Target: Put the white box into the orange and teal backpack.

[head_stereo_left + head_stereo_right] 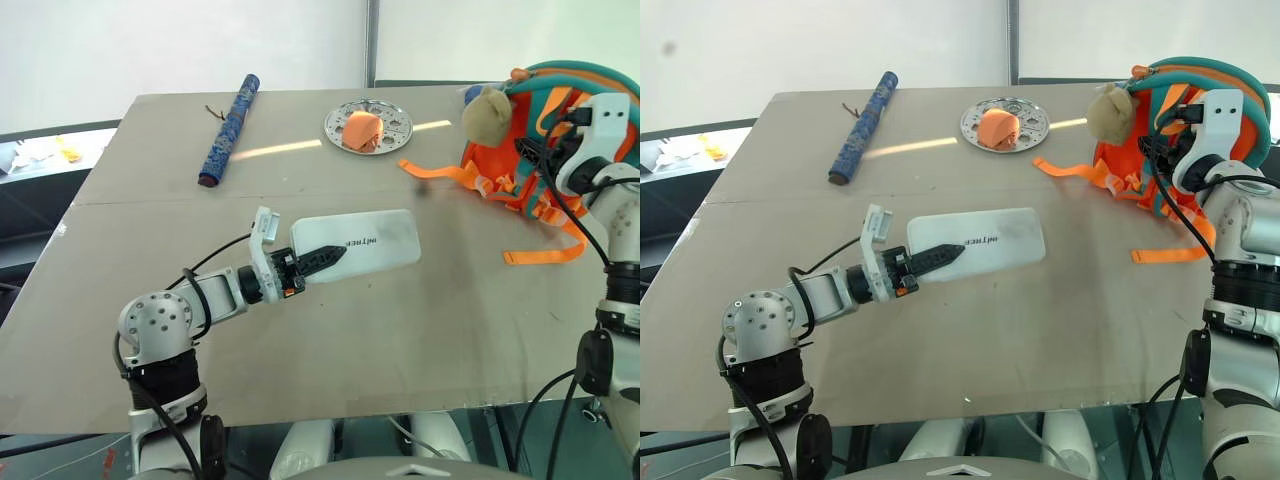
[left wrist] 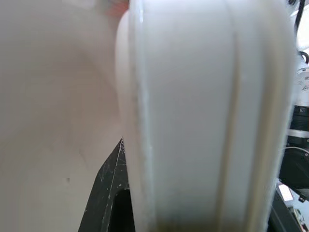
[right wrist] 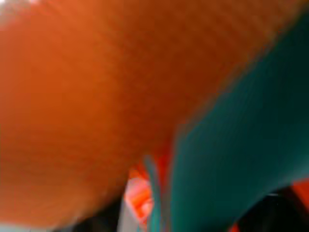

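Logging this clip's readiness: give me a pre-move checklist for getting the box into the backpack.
1. Box gripped by left end effector: ok.
2. Box lifted off the table: cannot tell.
3. Right end effector at the backpack: ok.
4. Right end effector holding the backpack: cannot tell.
5. Backpack opening wide enough for the box: cannot tell.
6. Path from box to backpack free of plate and rolled tube: ok.

A: What's on the table (image 1: pixel 300 330)?

B: A rolled blue mat (image 1: pixel 229 130) at the far left, a metal plate (image 1: pixel 368 127) holding something orange, and the orange and teal backpack (image 1: pixel 520 150) at the right edge.
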Available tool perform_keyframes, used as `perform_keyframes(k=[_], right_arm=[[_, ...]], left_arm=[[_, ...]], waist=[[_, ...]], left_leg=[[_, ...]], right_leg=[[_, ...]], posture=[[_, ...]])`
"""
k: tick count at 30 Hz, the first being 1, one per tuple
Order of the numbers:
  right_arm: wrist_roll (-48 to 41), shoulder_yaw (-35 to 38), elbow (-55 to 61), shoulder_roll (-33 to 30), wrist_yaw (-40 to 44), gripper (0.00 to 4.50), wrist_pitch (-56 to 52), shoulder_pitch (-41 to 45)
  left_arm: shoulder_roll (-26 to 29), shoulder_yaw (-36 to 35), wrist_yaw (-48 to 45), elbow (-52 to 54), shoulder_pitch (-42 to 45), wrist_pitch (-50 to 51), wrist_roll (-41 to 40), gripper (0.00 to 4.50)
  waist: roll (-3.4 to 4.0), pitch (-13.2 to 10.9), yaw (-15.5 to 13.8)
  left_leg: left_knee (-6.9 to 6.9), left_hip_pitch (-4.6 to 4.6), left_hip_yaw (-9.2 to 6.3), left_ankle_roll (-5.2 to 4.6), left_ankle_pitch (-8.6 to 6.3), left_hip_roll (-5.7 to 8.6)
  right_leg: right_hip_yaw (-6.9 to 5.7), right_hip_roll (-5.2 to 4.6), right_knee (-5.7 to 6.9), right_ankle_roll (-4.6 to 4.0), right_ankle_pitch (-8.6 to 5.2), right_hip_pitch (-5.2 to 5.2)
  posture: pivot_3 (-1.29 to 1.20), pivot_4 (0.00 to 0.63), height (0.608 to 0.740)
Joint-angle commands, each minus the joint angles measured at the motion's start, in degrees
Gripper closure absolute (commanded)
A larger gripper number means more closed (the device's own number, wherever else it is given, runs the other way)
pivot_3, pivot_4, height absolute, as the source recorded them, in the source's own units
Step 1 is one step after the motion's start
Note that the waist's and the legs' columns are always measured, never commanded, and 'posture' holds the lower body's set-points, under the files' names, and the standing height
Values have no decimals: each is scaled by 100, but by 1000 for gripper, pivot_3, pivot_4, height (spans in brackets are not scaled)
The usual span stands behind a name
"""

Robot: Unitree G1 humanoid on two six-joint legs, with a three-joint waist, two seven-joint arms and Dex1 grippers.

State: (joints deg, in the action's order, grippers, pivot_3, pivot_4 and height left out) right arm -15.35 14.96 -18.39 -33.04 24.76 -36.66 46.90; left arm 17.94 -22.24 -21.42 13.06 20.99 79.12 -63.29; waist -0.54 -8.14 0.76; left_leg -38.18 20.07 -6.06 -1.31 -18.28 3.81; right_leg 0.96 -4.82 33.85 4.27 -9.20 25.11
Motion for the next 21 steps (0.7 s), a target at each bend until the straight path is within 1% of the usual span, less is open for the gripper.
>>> perform_keyframes(k=[1, 2, 3, 7, 10, 12, 14, 16, 18, 20, 21], right_arm=[[334, -250, -340, -192, 275, 3713, 1075, 198], [412, -340, -420, -222, 374, 4150, 1377, 219], [398, -367, -448, -217, 509, 4481, 1643, 265], [249, -333, -498, -161, 872, 4481, 2427, 774], [99, -389, -378, -133, 1246, 4481, 2807, 1437], [-222, -489, 144, 12, 1612, 4481, 2697, 1803], [-600, -625, 795, 188, 1880, 4481, 2367, 1918], [-789, -775, 1272, 276, 2000, 4481, 2116, 1786], [-876, -930, 1741, 303, 2072, 4481, 1844, 1541], [-1098, -1180, 2520, 332, 2116, 4481, 1396, 984], [-1225, -1293, 2900, 343, 2110, 4481, 1147, 693]], left_arm=[[-15, -174, 139, 337, -54, -234, -334, 3426], [-22, -206, 204, 357, -75, -283, -367, 3426], [-27, -254, 276, 359, -96, -339, -404, 3426], [-33, -412, 529, 327, -131, -637, -428, 3426], [-112, -740, 978, -115, 187, -1189, -275, 3426], [36, -957, 1150, -512, 470, -1647, -21, 3426], [194, -1066, 1276, -756, 631, -2076, 318, 3426], [216, -1184, 1397, -850, 706, -2342, 391, 3426], [256, -1242, 1403, -917, 768, -2595, 463, 3426], [206, -1395, 1247, -872, 875, -3068, 427, 3426], [243, -1346, 997, -763, 843, -3372, 540, 3426]], waist=[[0, 0, 5], [0, 0, 5], [1, -2, 8], [9, -10, 36], [21, -26, 64], [16, -28, 72], [16, -28, 96], [16, -28, 169], [15, -28, 168], [9, -24, 129], [-2, -21, 111]], left_leg=[[-1, 2, -3, 0, 0, 0], [-2, 3, -9, 0, 0, 0], [-2, 5, -11, 0, 0, 0], [-2, 9, -11, 0, 0, -1], [-2, 10, 0, 1, 1, -3], [-2, 19, -1, 2, 1, -3], [-4, 48, -13, 3, 1, -4], [-8, 66, -22, 3, 2, -3], [-12, 75, -26, 3, 2, -4], [-15, 79, -31, 3, 2, 0], [-16, 83, -46, 3, 2, 3]], right_leg=[[2, -1, -1, 0, 0, 2], [5, -2, -1, 1, 0, 3], [7, -2, 0, 1, 0, 6], [9, 1, 9, 0, 2, 17], [19, 8, 12, -5, 6, 25], [18, 11, 14, -5, 7, 35], [8, 14, 9, -8, 8, 60], [-3, 13, 5, -8, 8, 68], [-27, 3, 5, -8, 8, 76], [-70, -20, 4, -8, 8, 76], [-88, -28, 2, -8, 8, 73]], posture=[[0, 150, 733], [0, 150, 733], [0, 150, 733], [0, 150, 733], [0, 150, 733], [0, 150, 733], [0, 150, 733], [0, 150, 733], [0, 150, 733], [0, 150, 733], [0, 150, 733]])
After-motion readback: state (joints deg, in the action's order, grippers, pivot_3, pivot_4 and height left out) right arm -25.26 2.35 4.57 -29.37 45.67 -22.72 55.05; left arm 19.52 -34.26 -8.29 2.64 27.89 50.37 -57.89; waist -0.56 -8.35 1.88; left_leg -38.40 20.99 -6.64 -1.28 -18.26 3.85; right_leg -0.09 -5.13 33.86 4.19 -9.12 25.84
